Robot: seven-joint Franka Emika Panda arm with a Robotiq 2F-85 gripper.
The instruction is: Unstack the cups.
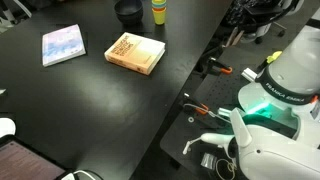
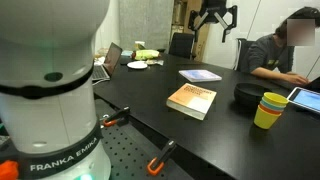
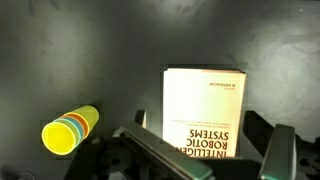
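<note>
The cups are nested in one stack, yellow outermost with light blue and orange rims showing inside. The stack stands upright on the black table at its far end in the first exterior view and at the near right in the second. In the wrist view the cups (image 3: 70,130) sit at the lower left, seen from above. My gripper (image 2: 216,27) hangs high above the table, open and empty. In the wrist view its fingers (image 3: 208,142) straddle the book, well to the right of the cups.
A tan book (image 1: 135,52) (image 2: 192,100) (image 3: 205,110) lies mid-table under the gripper. A blue book (image 1: 63,44) (image 2: 200,75) lies further along. A dark round bowl (image 1: 127,11) (image 2: 248,97) stands beside the cups. A seated person (image 2: 285,50) and a tablet (image 2: 305,98) are near them.
</note>
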